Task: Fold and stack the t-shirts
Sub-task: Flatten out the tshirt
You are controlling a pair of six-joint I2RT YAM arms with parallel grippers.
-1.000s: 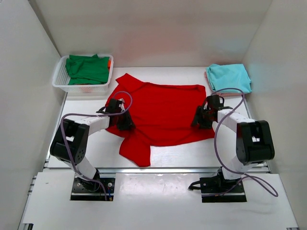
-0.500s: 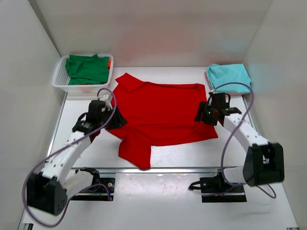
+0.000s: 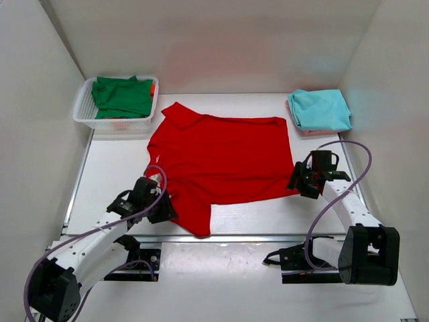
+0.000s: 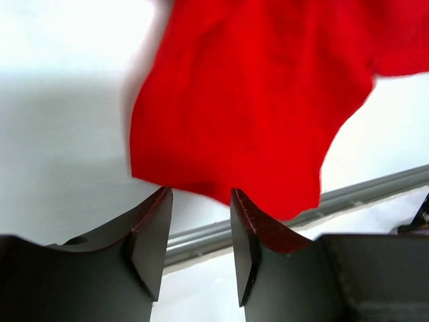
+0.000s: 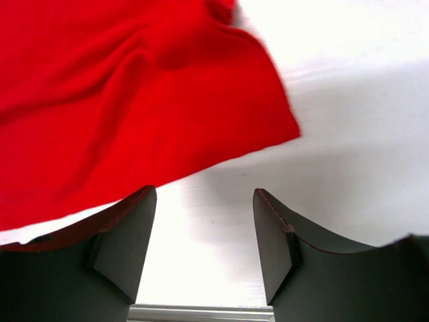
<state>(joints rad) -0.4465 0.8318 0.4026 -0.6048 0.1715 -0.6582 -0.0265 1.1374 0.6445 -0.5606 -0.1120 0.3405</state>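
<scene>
My left pincer [image 4: 200,201] is spread open with nothing in it. The end of a red sleeve lies just ahead of its tips, and the rail at the worktop's near edge runs beside them. My right pincer [image 5: 204,201] is open and empty too. It sits low over the bare worktop [image 3: 114,168], with the near right corner of the red cloth just beyond its fingers.

I count more than three t-shirts, in different colours, and one basket. The red t-shirt [image 3: 221,157] lies spread flat in the middle of the worktop between my two pincers. Its long axis runs left to right. The straight hem faces my right side, and the sleeves sit at the left end — one reaching toward the far-left corner, the other trailing down toward the near edge by my left pincer.

The teal t-shirt [image 3: 320,109] sits folded in the far-right corner, well apart from the red hem. The dark green t-shirt [image 3: 123,96] lies bundled inside the white mesh basket [image 3: 82,111] in the far-left corner. The red tee's far sleeve lies just beside that basket.

Open worktop runs along the left of the red tee up to the wall, and a narrower band runs along the right. There is also a strip between the hem side and the near rail — white walls close in the left, right and far sides.
</scene>
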